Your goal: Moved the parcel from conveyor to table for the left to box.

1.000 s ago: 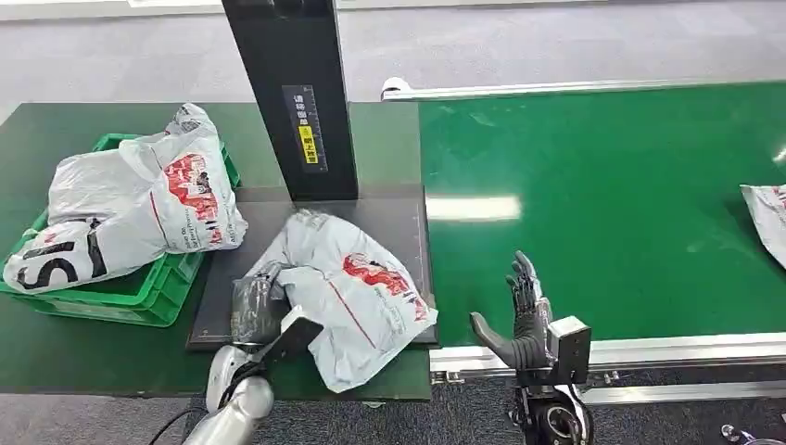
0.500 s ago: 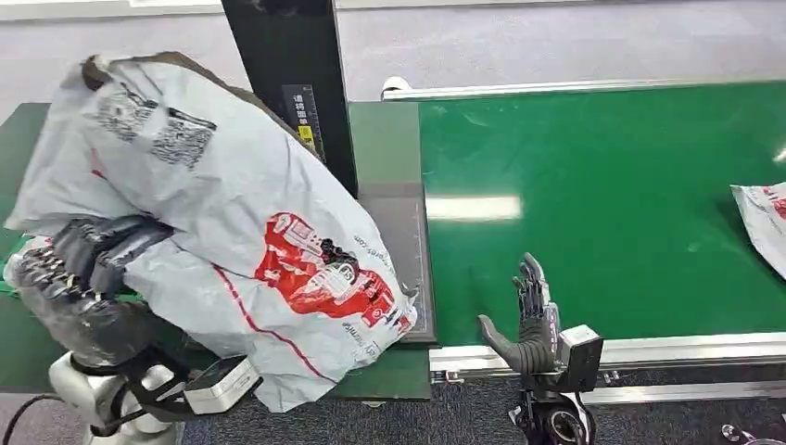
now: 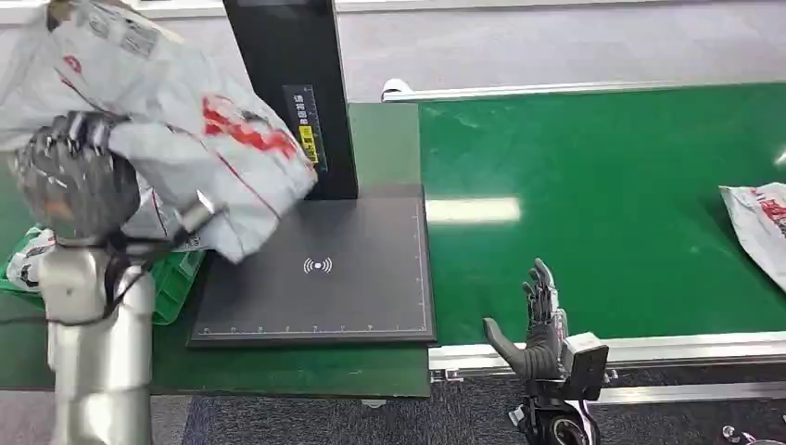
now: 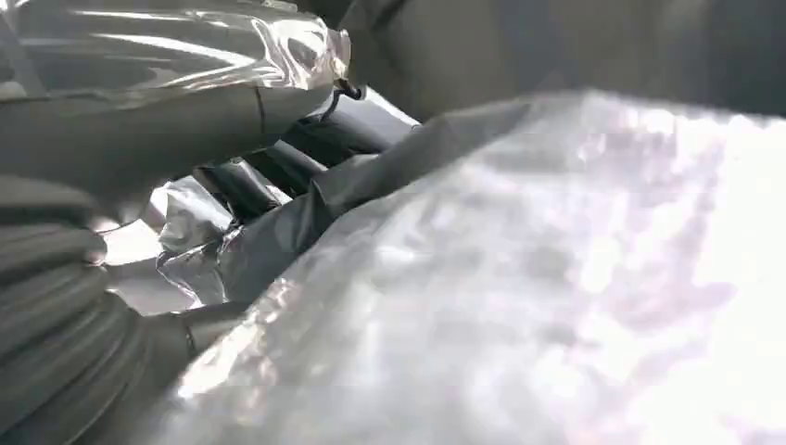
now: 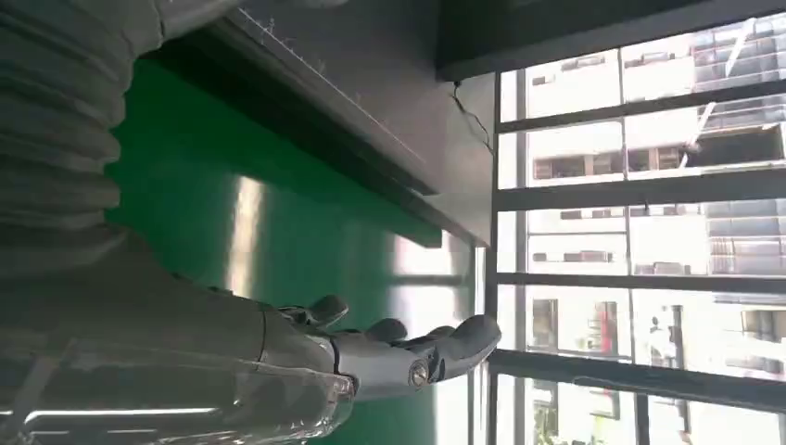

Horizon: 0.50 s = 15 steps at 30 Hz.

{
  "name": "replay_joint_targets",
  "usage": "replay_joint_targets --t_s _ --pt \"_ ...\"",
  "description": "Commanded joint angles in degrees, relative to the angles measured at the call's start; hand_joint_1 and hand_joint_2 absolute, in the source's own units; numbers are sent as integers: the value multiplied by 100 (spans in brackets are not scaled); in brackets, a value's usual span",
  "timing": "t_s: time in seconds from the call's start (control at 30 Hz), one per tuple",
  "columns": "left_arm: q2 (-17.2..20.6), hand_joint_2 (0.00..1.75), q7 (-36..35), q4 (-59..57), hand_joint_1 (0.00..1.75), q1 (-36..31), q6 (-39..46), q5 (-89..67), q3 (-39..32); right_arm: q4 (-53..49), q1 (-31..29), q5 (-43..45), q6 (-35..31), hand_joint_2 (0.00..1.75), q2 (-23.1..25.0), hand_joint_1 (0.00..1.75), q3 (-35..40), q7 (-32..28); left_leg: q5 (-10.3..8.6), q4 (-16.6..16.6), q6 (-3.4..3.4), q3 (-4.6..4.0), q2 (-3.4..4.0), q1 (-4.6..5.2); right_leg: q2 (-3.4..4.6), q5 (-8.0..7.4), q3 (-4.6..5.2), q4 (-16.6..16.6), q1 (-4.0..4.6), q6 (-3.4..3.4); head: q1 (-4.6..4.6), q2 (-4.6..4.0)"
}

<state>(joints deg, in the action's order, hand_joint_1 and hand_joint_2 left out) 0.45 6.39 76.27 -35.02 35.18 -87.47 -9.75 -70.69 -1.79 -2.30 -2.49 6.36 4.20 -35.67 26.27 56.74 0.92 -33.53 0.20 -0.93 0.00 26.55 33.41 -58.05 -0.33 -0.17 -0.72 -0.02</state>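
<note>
Parcel is gripped by the raised left hand; right hand hangs empty, fingers apart.

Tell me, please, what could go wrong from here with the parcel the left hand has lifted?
The left hand grips only a bunch of the parcel film, with most of the bag hanging free beside the black post; it might slip out or brush the post. The green crate below already holds a bag, so the parcel may land on top and slide off. Another parcel lies on the belt, while the right hand waits open.
</note>
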Motion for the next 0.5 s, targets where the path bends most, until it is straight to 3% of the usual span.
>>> replay_joint_targets --t_s 0.03,0.37,0.5 --pt "1568 175 -1818 -5591 175 -3215 -1719 236 510 591 -557 -111 110 175 113 0 76 67 -10 5 1 -9 24 -9 20 -15 13 -8 11 -8 0 0" --pt "1845 175 -2288 -5886 175 -3196 -2461 382 410 467 -557 -112 241 175 147 0 113 193 -3 -2 1 -26 45 -4 50 -14 35 -2 5 4 -2 0" --pt "1743 175 -1951 -5721 175 -2887 -2372 532 368 446 -507 -162 219 175 171 0 81 235 -5 -7 -2 -28 40 -5 48 -14 35 4 6 5 -2 0"
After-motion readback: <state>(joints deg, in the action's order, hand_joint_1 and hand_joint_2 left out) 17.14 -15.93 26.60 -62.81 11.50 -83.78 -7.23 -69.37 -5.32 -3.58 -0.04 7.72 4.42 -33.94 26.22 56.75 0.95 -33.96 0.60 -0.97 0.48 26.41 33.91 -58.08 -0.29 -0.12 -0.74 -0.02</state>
